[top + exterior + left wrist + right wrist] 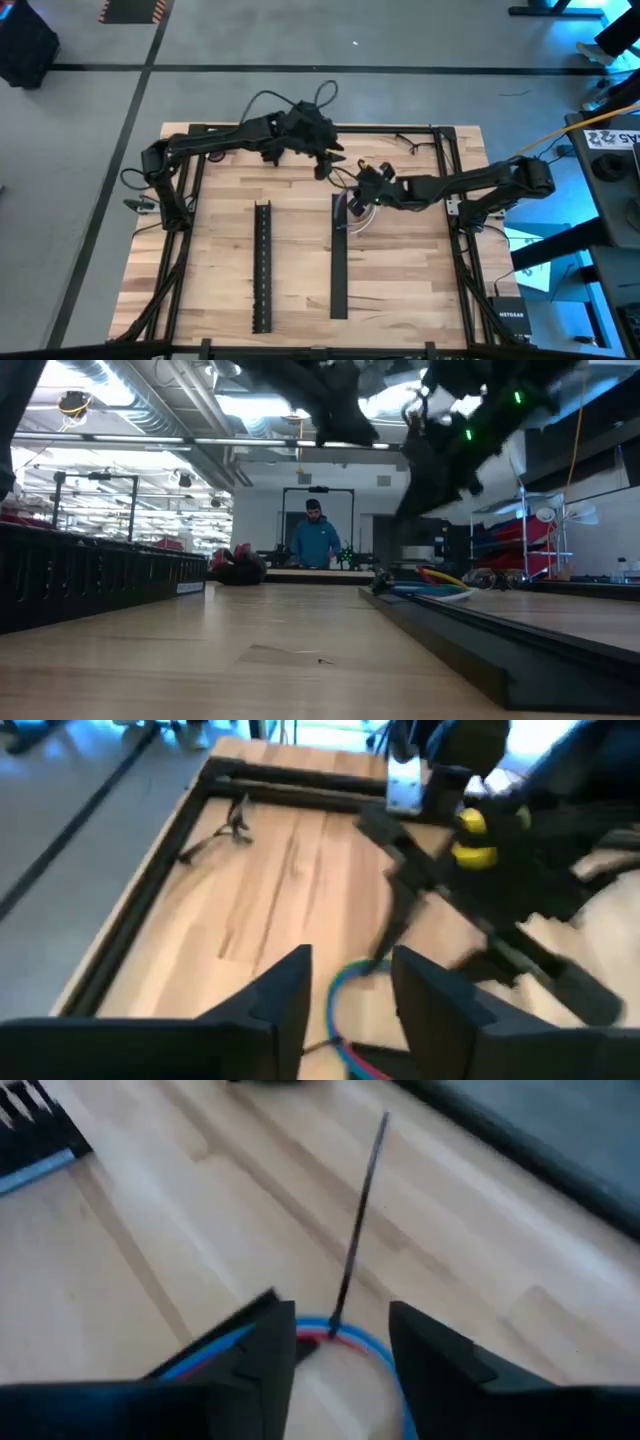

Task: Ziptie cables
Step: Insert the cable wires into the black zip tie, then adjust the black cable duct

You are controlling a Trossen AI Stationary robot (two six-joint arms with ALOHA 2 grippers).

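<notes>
The worktop (300,300) is wide and mostly bare near us, so there is room to back off. Both arms crowd its far middle. The left gripper (345,995) and right gripper (335,1345) hover with jaws apart over the cables (350,1342), holding nothing. A ziptie (358,1220) stands from the bundle; I think its loop could slip, or the arms collide.

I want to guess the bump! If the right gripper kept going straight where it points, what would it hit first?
Probably the cables, looped just past the right gripper with a ziptie sticking up from them. Depth is hard to judge.
</notes>
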